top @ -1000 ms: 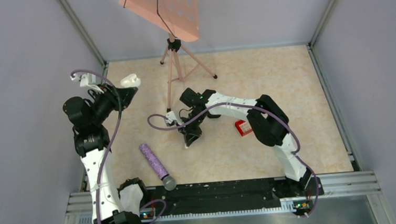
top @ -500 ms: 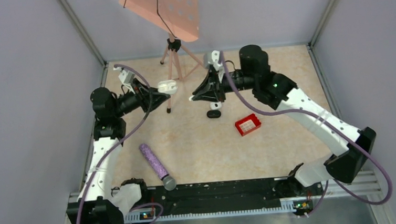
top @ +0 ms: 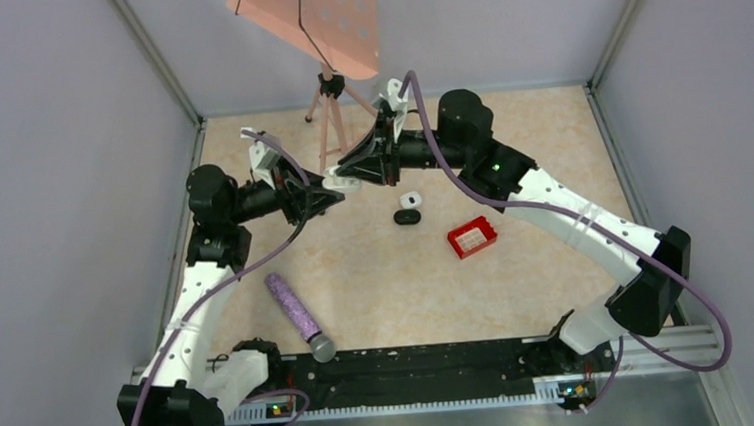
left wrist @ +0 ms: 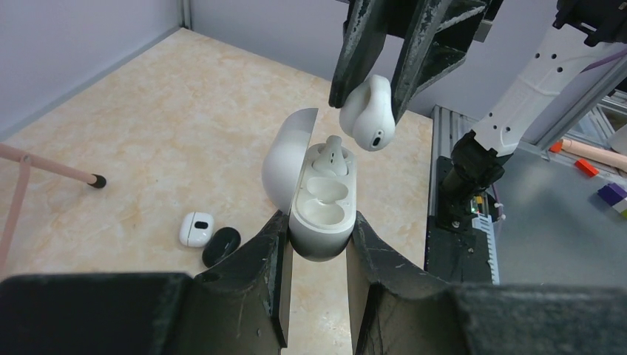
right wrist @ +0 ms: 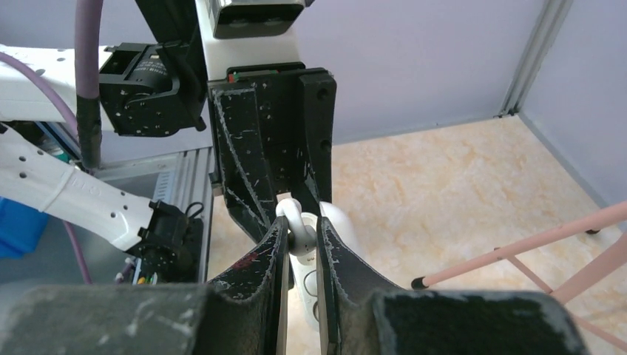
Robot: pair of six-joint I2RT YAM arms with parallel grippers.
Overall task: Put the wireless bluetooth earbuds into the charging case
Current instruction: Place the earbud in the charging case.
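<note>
My left gripper (top: pixel 335 187) (left wrist: pixel 318 222) is shut on the white charging case (left wrist: pixel 319 214), held above the table with its lid (left wrist: pixel 285 159) swung open. One white earbud (left wrist: pixel 330 157) sits in the case's far slot; the near slot is bare. My right gripper (top: pixel 352 173) (right wrist: pixel 302 225) is shut on a second white earbud (left wrist: pixel 367 118) (right wrist: pixel 298 231) and holds it just above the far end of the open case. In the right wrist view the case (right wrist: pixel 306 287) shows between and below my fingers.
A small white box with a dark spot (top: pixel 410 200) and a black oval thing (top: pixel 407 217) lie on the table right of the grippers. A red square basket (top: pixel 472 237), a purple-handled microphone (top: pixel 292 307) and a pink music stand (top: pixel 330 126) are nearby.
Both arms have swung together: the left gripper brought the open case right, the right gripper rose from the table and moved left until its earbud hangs over the case.
</note>
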